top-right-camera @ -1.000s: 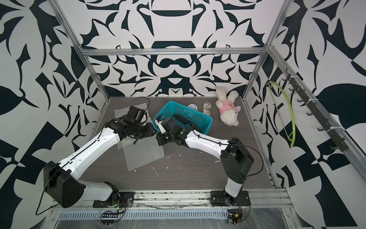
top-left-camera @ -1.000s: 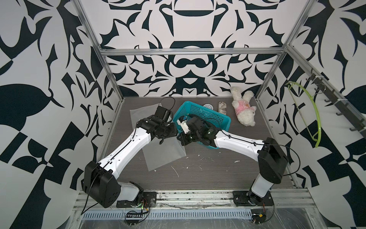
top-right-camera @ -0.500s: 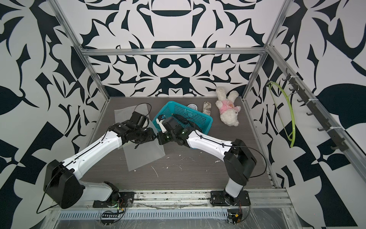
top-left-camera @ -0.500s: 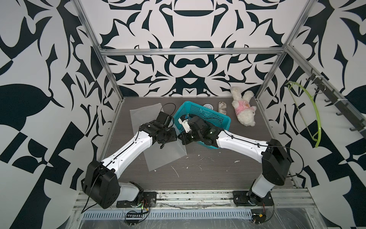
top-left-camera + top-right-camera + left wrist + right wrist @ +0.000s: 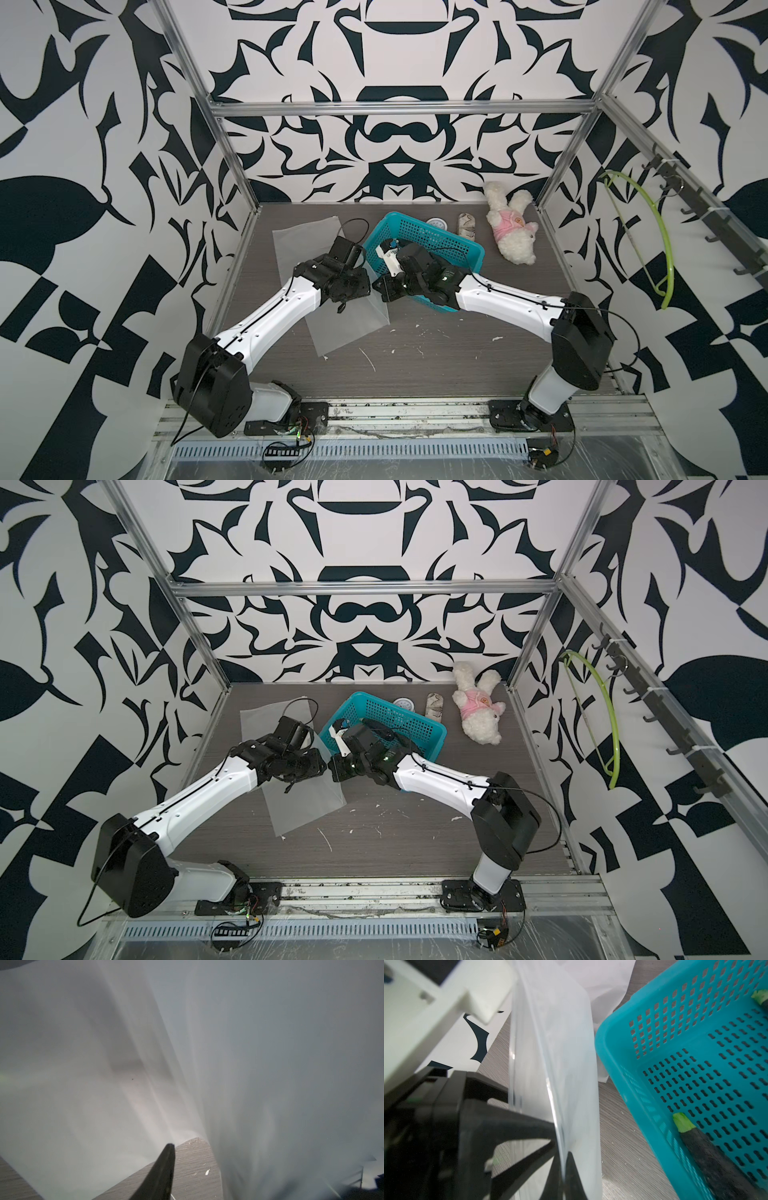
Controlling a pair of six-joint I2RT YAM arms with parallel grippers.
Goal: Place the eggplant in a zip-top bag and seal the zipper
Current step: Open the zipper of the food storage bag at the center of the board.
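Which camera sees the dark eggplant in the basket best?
The right wrist view: the dark purple eggplant with a green stem lies close inside the teal plastic basket. In both top views the right arm hides most of it. The left wrist view shows the cloudy plastic bag, no eggplant.

No text, number or brand can be read anywhere.

Possible marks, all well apart from the jaws of the right gripper [image 5: 376,287], past the far side of the basket [image 5: 432,239]:
- Plush toy [image 5: 513,239]: small yellowish emblem on its pink shirt, too small to read.
- Patterned packet [image 5: 466,223]: print blurred, no letters made out.
- Round disc [image 5: 436,223]: marks on its face unresolved.

Both top views show these the same way. The wrist views show no lettering.
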